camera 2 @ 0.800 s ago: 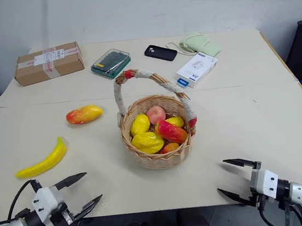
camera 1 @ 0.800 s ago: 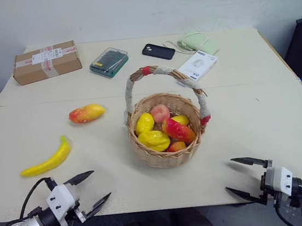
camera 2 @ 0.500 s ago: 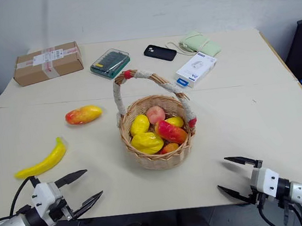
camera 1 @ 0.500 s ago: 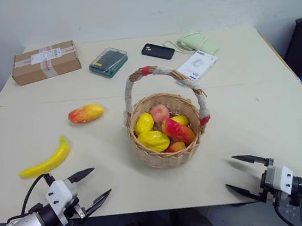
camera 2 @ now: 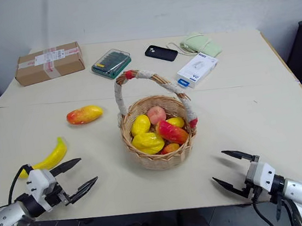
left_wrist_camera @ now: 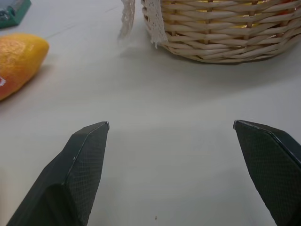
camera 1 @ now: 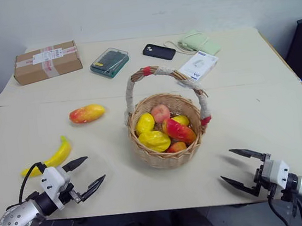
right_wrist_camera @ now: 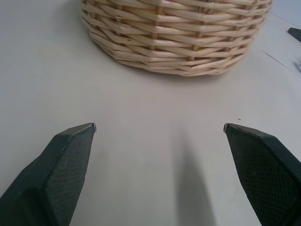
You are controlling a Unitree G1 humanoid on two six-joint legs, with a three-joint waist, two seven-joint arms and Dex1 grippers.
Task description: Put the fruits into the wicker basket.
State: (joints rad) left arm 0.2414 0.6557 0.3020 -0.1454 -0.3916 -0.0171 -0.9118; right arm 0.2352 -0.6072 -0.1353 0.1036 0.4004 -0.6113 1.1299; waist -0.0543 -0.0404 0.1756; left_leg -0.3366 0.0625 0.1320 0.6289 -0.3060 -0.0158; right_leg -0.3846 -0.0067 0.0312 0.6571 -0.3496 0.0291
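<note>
We see the wicker basket (camera 1: 167,138) holding yellow, red and peach fruits (camera 1: 164,130). Left of the basket lie the mango (camera 1: 86,113) and banana (camera 1: 51,159), the banana just beyond our left gripper (camera 1: 85,173). Both it and our right gripper (camera 1: 237,168), near the basket's right, gape wide and empty.

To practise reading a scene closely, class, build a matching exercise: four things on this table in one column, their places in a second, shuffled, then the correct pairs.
Things:
1. banana
2. mango
3. peach-coloured fruit
4. cardboard box

Places:
A. inside the wicker basket
B. far left corner of the table
C. on the table, just beyond the left gripper
D. on the table, left of the basket's handle

Pairs: 1-C, 2-D, 3-A, 4-B
</note>
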